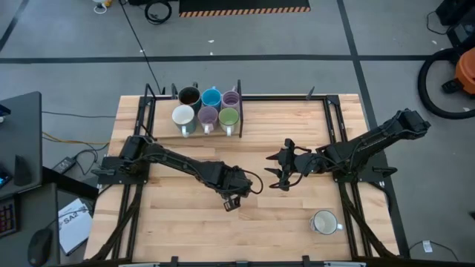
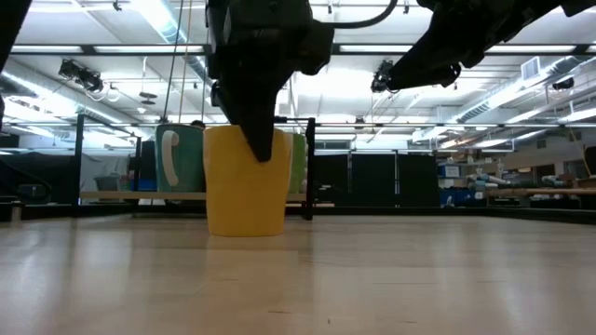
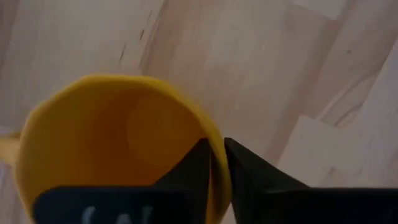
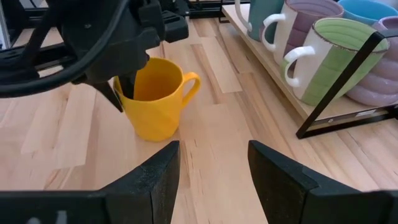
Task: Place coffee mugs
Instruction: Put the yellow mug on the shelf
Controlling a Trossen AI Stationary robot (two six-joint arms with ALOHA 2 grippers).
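An orange-yellow mug stands upright on the wooden table near its middle, also in the low view. My left gripper is above it and hides it in the high view; it is shut on the mug. My right gripper hangs open to the mug's right, touching nothing, and its wrist view looks past its fingers at the mug. A white mug stands alone near the table's near right corner. Six mugs stand in a rack at the far edge: dark brown, blue, lilac, white, lilac, green. My left gripper pinches the orange mug's rim wall, one finger inside the cup and the other outside. The fingers come from above, pointing down. The mug stays upright with its base on the table, and its handle is on the side away from the fingers.
The rack's black metal frame stands at the table's far edge with the green mug nearest. Black rails run along the table's left and right sides. Bare wood lies around the orange mug and between the two arms.
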